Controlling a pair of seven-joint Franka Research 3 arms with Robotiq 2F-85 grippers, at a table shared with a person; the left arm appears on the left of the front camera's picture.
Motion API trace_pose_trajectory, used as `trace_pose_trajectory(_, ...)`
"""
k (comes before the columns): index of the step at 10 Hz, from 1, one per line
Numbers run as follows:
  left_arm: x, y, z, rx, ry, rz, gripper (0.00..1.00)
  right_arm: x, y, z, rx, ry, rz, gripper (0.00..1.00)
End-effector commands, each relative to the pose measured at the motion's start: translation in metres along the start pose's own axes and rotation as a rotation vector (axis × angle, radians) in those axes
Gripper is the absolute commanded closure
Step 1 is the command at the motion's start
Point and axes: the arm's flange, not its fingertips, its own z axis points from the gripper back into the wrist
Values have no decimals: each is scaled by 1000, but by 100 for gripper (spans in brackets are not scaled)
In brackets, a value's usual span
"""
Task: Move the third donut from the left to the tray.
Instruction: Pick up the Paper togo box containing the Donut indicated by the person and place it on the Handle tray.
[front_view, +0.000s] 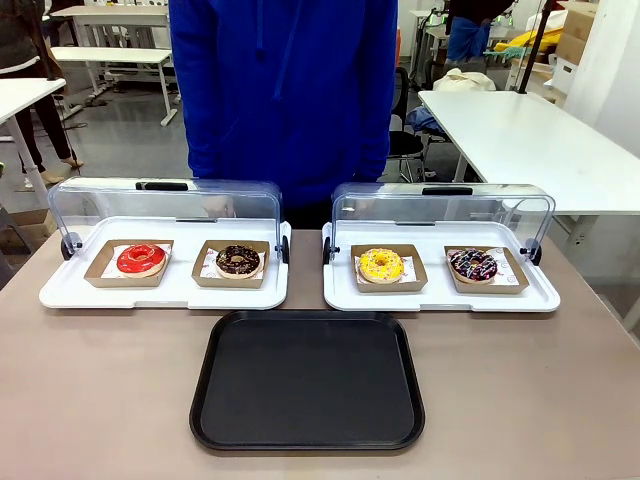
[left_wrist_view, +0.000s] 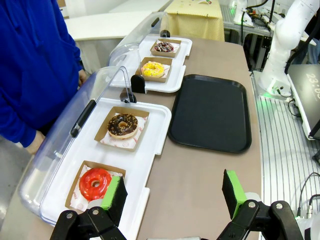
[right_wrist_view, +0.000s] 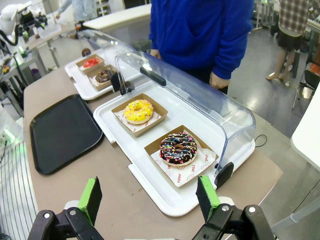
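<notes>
The third donut (front_view: 380, 264), yellow-iced and sprinkled, is seen lying in its shallow cardboard holder (front_view: 415, 280) on the left half of the right display tray (front_view: 440, 298), whose clear lid (front_view: 440, 205) is swung up and back toward the person (front_view: 280, 90) at the far side of the counter (front_view: 100, 400). A dark sprinkled donut (front_view: 472, 264) is set just beside it on the same tray, while a red-iced donut (front_view: 141, 259) and a chocolate donut (front_view: 238, 260) are kept on the left display tray (front_view: 60, 295). The black tray (front_view: 305, 385) is laid bare on the counter just in front of the 2 display trays. The left tool (left_wrist_view: 174, 192) is held wide open high above the counter, well back from the red-iced donut, with nothing between its green pads (left_wrist_view: 112, 192). The right tool (right_wrist_view: 149, 196) is likewise spread wide and empty, held high and back from the right display tray. The third donut is judged light, soft and easily crushed, with icing likely to smear if pinched. The holder is judged the better place to be gripped: thin card, stiffer than the donut, best taken by 1 raised wall and kept level so that nothing is tipped out.
</notes>
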Motion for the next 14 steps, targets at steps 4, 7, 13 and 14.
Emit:
trace_pose_trajectory(4, 2, -1, 2, -6, 2, -11, 0, 3, -2, -1, 0, -31, 6, 0)
trace_pose_trajectory(7, 2, -1, 2, -6, 2, -11, 0, 3, -2, -1, 0, -31, 6, 0)
trace_pose_trajectory(13, 2, -1, 2, -6, 2, -11, 0, 3, -2, -1, 0, -31, 6, 0)
trace_pose_trajectory(14, 2, -1, 2, -6, 2, -11, 0, 3, -2, -1, 0, -31, 6, 0)
